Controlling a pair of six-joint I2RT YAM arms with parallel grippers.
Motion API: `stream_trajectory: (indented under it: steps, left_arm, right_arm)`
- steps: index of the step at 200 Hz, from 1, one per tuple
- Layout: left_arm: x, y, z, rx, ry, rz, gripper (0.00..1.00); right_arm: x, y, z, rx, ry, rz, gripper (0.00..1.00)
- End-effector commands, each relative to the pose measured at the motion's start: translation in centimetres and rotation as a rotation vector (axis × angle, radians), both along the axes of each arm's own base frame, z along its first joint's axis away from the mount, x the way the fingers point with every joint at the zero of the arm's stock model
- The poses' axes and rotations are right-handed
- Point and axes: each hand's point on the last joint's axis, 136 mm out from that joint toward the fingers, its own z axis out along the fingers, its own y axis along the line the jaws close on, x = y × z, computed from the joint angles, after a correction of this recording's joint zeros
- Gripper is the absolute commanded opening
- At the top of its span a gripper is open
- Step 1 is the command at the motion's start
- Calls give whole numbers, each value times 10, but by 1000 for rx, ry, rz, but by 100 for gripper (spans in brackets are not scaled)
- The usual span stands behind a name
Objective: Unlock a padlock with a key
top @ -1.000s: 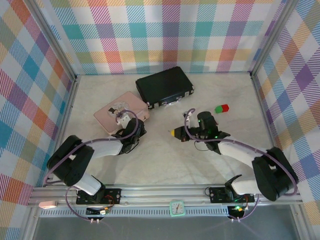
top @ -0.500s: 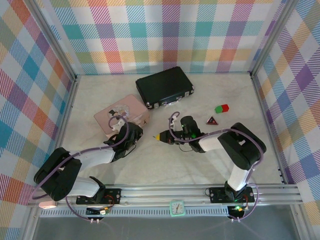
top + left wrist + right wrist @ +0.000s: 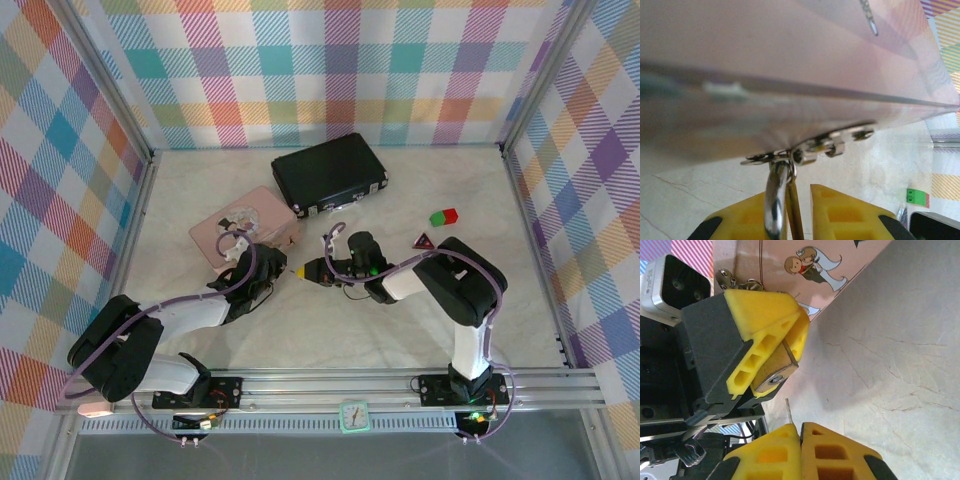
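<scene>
Two grippers meet near the middle of the table (image 3: 340,340), just by the near right corner of the pink box (image 3: 232,228).

On the left, the left gripper (image 3: 272,268) is closed on the padlock (image 3: 771,371). Its yellow fingers (image 3: 762,315) pinch the brass body. The silver loop (image 3: 775,200) goes up through the metal clasp (image 3: 832,145) on the box, so the padlock hangs at the side of the box. Its flat bottom, with the little keyhole (image 3: 774,380), faces right, toward the other arm.

Just to the right, the right gripper (image 3: 312,270) is closed on the key (image 3: 788,411). The thin blade pokes out from between its fingertips. It lies left to right and points left at the padlock. The tip is close to the keyhole but not touching. From the right wrist, the hole sits a little to one side of the blade's line, and the padlock's bottom looks tilted.

I think the key must shift sideways a bit and line up, then slide left into the hole. The right arm holds the key, so that move is its job.

Far off to the right lie a red triangle (image 3: 424,240) and a green-and-red block (image 3: 443,216).
</scene>
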Motion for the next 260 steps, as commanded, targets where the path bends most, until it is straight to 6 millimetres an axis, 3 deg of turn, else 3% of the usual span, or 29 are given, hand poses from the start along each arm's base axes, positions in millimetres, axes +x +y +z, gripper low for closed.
stream_trajectory:
  steps: [1, 104, 173, 205, 228, 260]
  left_arm:
    - [6, -12, 23, -102, -75, -9, 0]
    - [4, -21, 28, -138, -86, -35, 0]
    - [-2, -19, 43, -173, -118, -32, 0]
    - [-3, -19, 44, -169, -116, -35, 0]
    - [-4, -15, 38, -153, -110, -19, 0]
    - [-2, -9, 34, -123, -110, 8, 0]
  right_arm:
    - [-3, 10, 20, 67, -30, 29, 0]
    - [1, 18, 27, 104, -26, 33, 0]
    - [5, 19, 25, 112, -6, 16, 0]
    - [5, 21, 36, 149, -17, 19, 0]
    - [2, 17, 40, 147, -16, 19, 0]
    - [-6, 6, 30, 93, -5, 1, 0]
